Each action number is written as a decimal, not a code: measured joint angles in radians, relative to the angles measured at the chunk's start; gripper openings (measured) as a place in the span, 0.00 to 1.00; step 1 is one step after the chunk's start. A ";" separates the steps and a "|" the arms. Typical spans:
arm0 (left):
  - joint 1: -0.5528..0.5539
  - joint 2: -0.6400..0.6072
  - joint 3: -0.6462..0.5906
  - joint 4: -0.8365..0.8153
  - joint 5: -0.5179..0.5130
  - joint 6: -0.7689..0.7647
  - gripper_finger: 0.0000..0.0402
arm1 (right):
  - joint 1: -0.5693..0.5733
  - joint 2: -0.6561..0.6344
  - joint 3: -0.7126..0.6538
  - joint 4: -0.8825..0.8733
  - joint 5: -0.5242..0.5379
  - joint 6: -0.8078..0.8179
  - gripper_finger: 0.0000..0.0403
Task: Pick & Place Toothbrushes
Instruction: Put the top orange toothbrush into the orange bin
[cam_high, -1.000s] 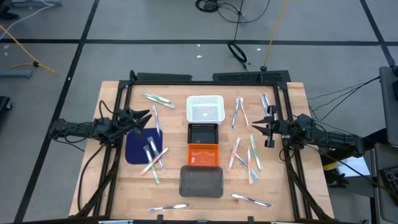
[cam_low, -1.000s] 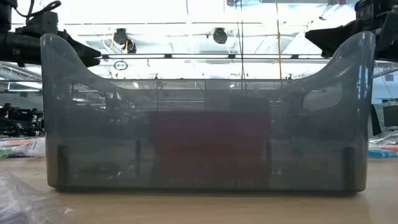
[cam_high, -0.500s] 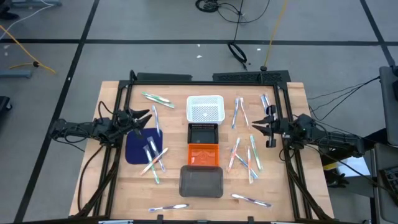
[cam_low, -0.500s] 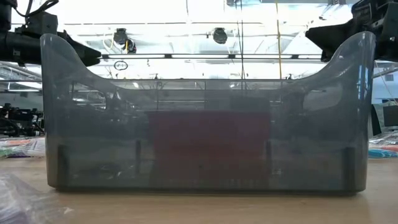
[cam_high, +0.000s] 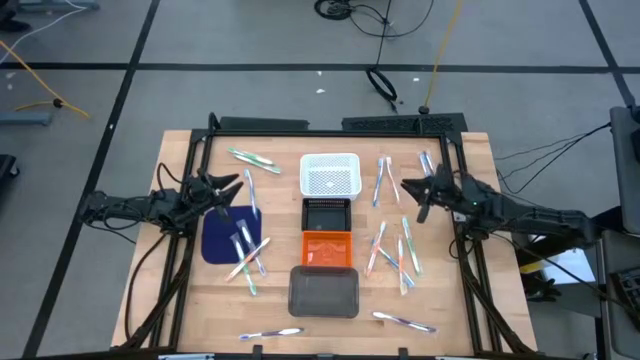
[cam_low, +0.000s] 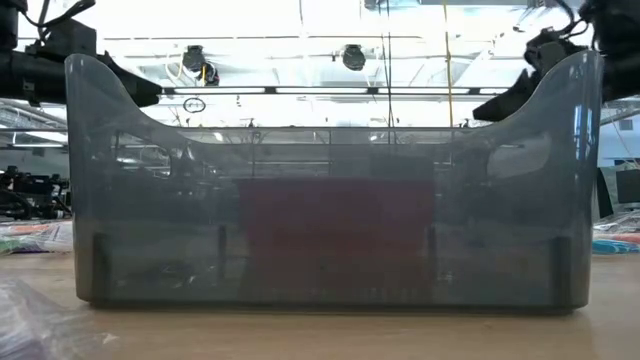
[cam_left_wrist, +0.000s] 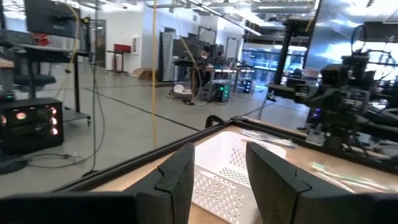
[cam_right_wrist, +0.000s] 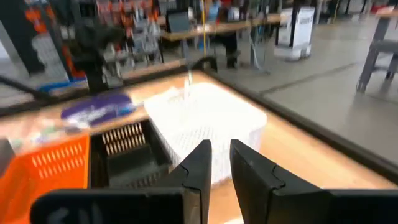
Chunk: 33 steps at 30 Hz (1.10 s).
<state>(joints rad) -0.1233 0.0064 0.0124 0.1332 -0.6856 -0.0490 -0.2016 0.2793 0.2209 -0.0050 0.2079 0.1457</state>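
Observation:
Toothbrushes lie flat in loose groups on the wooden table: some on the dark blue mat (cam_high: 222, 238), a pair near the far left (cam_high: 252, 160), several right of the trays (cam_high: 393, 252), more by the far right (cam_high: 385, 178). My left gripper (cam_high: 238, 193) hovers open over the mat's far edge. My right gripper (cam_high: 410, 198) hovers open above the toothbrushes on the right, pointing toward the white basket (cam_high: 330, 174), which shows in the middle of its wrist view (cam_right_wrist: 205, 118). Neither holds anything.
Down the middle stand a white basket, a black tray (cam_high: 327, 213), an orange tray (cam_high: 327, 248) and a grey tray (cam_high: 323, 292), which blocks the low view (cam_low: 330, 200). Single toothbrushes lie near the near edge (cam_high: 270, 333) (cam_high: 405, 322). A black frame (cam_high: 330, 124) rims the table.
In the last half second my right gripper has shifted a little toward the table's far side, turning clearly and dropping slightly in the low view. My left arm has kept still. No toothbrush has moved.

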 joint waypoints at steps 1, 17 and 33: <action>0.000 0.000 0.000 0.001 -0.005 0.000 0.36 | 0.000 0.031 0.015 -0.003 0.001 0.000 0.12; 0.001 0.000 0.000 0.030 -0.007 0.001 0.36 | -0.226 0.643 0.320 -0.248 0.079 0.104 0.14; 0.001 0.000 0.000 0.029 -0.006 -0.002 0.36 | -0.332 0.902 0.330 -0.224 -0.055 0.145 0.47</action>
<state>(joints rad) -0.1226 0.0067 0.0124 0.1623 -0.6918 -0.0506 -0.5338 1.1818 0.5510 -0.2291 0.1524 0.2906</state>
